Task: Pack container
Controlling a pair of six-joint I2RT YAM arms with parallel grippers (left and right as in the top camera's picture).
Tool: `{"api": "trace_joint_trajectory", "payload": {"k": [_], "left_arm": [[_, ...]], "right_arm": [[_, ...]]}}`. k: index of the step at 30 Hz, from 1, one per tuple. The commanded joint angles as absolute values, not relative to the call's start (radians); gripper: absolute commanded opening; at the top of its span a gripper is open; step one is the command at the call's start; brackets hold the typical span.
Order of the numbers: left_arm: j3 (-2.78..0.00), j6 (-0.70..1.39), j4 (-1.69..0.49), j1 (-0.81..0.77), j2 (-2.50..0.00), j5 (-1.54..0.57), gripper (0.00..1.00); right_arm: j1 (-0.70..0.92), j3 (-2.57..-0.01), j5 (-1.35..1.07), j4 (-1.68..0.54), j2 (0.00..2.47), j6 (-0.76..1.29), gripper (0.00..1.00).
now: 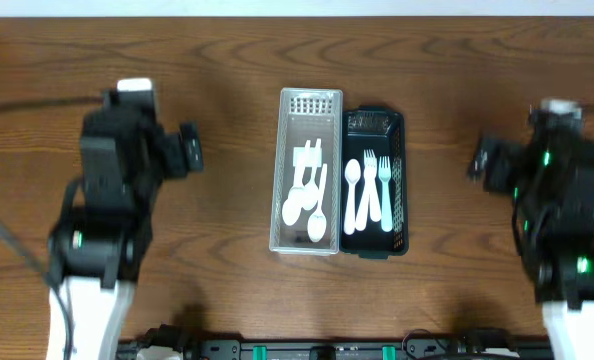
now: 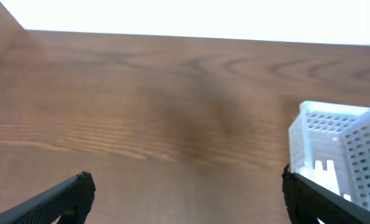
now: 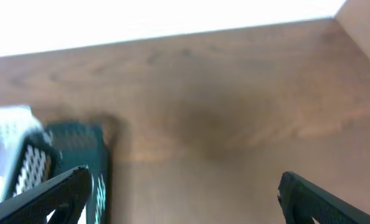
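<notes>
A white perforated bin (image 1: 282, 175) sits at the table's middle and holds white plastic spoons (image 1: 309, 195). A dark green perforated bin (image 1: 402, 180) stands against its right side and holds a white spoon and white forks (image 1: 370, 190). My left gripper (image 2: 185, 186) is open and empty over bare wood left of the bins; the white bin (image 2: 337, 146) shows at its right. My right gripper (image 3: 185, 186) is open and empty over bare wood right of the bins; the green bin (image 3: 79, 155) shows at its left.
The wooden table (image 1: 227, 90) runs to a white wall at the far edge. A black rail with cables (image 1: 307, 350) lies along the near edge. Both arm bodies stand at the table's left (image 1: 117, 190) and right (image 1: 562, 200).
</notes>
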State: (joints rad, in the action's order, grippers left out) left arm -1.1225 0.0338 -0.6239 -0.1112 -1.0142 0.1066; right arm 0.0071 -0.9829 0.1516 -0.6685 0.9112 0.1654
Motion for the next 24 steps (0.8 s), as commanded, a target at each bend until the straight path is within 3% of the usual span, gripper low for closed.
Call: {"api": "trace_joint_trajectory", "payload": {"k": [1,6,11,24], "left_arm": [[-0.993,0.049,-0.601,-0.146,-0.873,0.162,0.98],[-0.796,0.049,-0.614,-0.176,-0.647,0.174,0.98],[-0.670,0.035,-0.683,-0.176,-0.493,0.174,0.98],[-0.657,0.035,-0.918,-0.176,-0.483,0.170,0.98]], "right_arm": [[0.024,-0.826,0.179,-0.741,0.762,0.221,0.99],[0.027,-0.690,0.192,-0.902,0.533,0.239,0.99],[0.027,-0.663,0.185,-0.905,0.410,0.239,0.99],[0.027,-0.663,0.142,-0.921,0.398,0.239,0.99]]}}
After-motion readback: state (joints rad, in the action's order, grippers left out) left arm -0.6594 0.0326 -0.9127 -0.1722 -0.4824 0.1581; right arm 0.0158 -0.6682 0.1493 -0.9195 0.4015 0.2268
